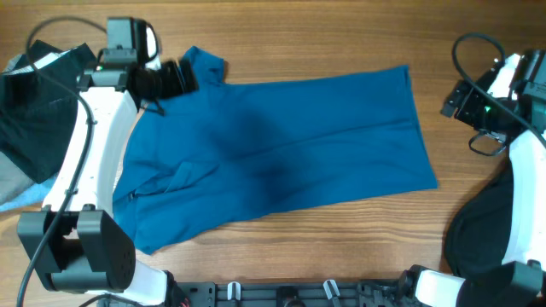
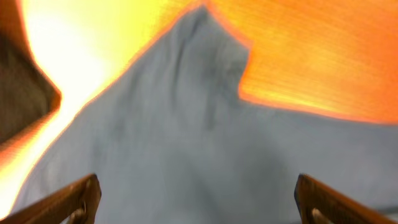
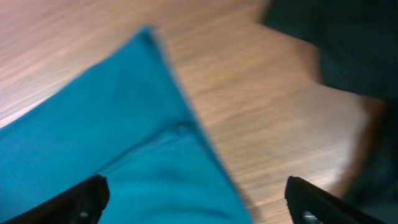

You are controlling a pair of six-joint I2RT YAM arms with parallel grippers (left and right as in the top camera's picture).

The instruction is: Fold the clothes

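Left arm (image 1: 94, 153) outstretched over blue shirt (image 1: 281, 145), right arm (image 1: 519, 188) beside its edge, both jaws apart.

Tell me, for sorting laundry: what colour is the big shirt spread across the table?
Plain blue; the shirt shows best in the overhead view.

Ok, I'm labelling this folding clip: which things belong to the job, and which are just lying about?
Job: large teal-blue short-sleeved fabric shirt, laid out mid-table; black fabric garments heaped at the left edge; black fabric garment at the right edge.
Lying about: pale blue-grey cloth under the left heap, possibly also clothing; wooden table.
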